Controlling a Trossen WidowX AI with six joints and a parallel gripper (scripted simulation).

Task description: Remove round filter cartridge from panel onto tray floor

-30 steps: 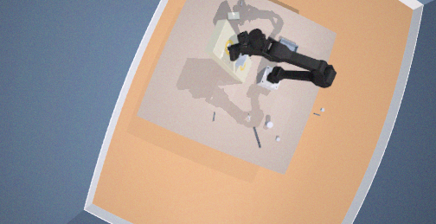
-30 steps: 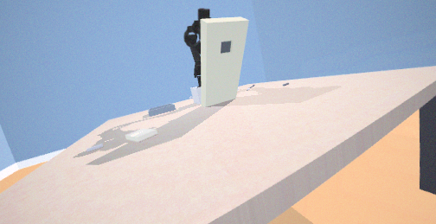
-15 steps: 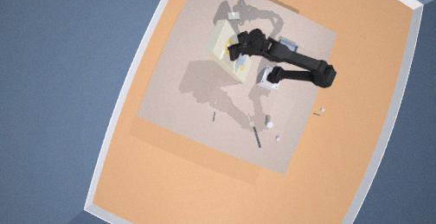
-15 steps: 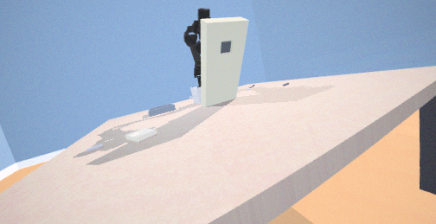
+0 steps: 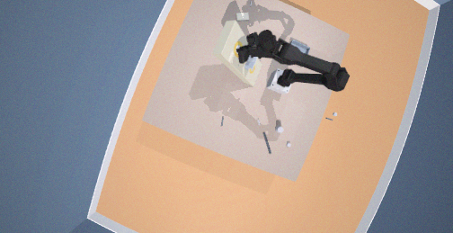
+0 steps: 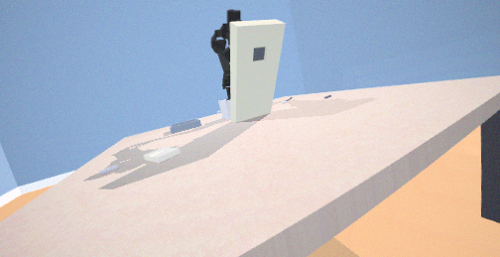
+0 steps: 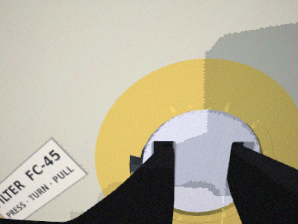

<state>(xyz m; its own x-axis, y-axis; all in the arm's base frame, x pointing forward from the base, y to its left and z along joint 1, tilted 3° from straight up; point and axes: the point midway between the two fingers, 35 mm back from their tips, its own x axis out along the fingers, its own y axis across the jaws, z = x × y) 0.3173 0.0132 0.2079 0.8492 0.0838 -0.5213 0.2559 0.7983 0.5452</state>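
Observation:
The service panel [image 5: 226,41] [image 6: 254,86] [image 7: 55,75] stands upright on the table, its back towards the exterior camera. In the wrist view the round, pale filter cartridge [image 7: 187,127] sits inside a yellow ring [image 7: 122,122] on the panel face. A small dark notch [image 7: 135,164] shows at its left edge. My gripper [image 7: 198,153] [image 5: 243,53] is shut on the cartridge, a fingertip at each side of its face. The fingertips cover the slots. How far the cartridge stands out cannot be told. The blue-grey tray [image 5: 306,48] [image 6: 186,126] lies on the table, partly behind my arm in the top view.
A label [image 7: 37,177] is left of the ring. A pale block [image 5: 243,16] [image 6: 162,155] lies near the panel. My arm's white base plate [image 5: 273,84] is between panel and table edge. A dark rod [image 5: 267,143] and small white pieces lie on the table's far side from the tray.

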